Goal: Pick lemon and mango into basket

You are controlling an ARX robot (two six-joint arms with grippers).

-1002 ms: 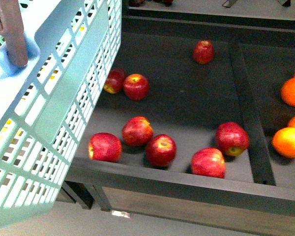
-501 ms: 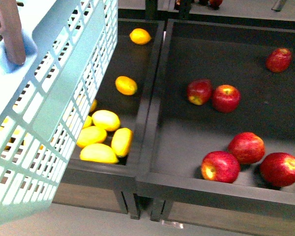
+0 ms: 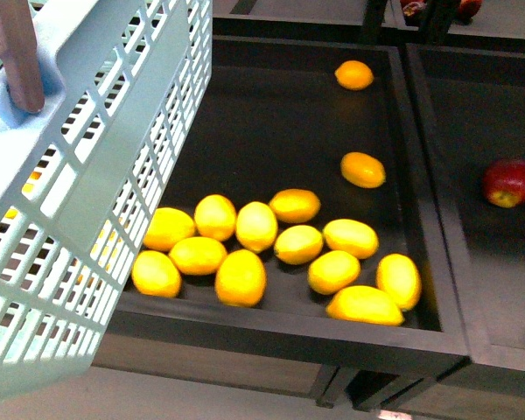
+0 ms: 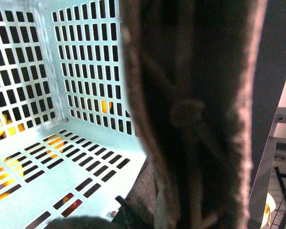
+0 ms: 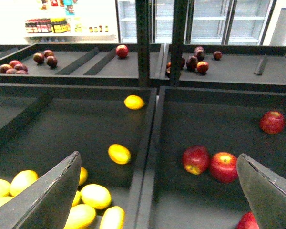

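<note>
The light teal basket (image 3: 87,201) hangs tilted at the left of the front view, its brown handle (image 3: 17,61) at the top left. In the left wrist view that handle (image 4: 190,114) fills the frame over the slotted basket floor (image 4: 52,167), which holds no fruit; my left gripper (image 4: 181,195) is shut on it. Several yellow lemons (image 3: 256,226) lie clustered in a dark bin (image 3: 289,328), with two more orange ones (image 3: 363,169) further back. I cannot tell a mango apart among them. My right gripper (image 5: 159,200) is open over the bin divider (image 5: 150,157), holding nothing.
Red apples (image 5: 195,160) lie in the bin to the right of the lemons, some showing in the front view (image 3: 509,182). A raised back shelf (image 5: 86,76) holds dark red fruit. An upright post (image 5: 143,28) stands behind the bins, with glass fridge doors beyond.
The front view has swung from the apple bin to the lemon bin, so the fruit slid rightward in view. The basket kept its place in the frame.
</note>
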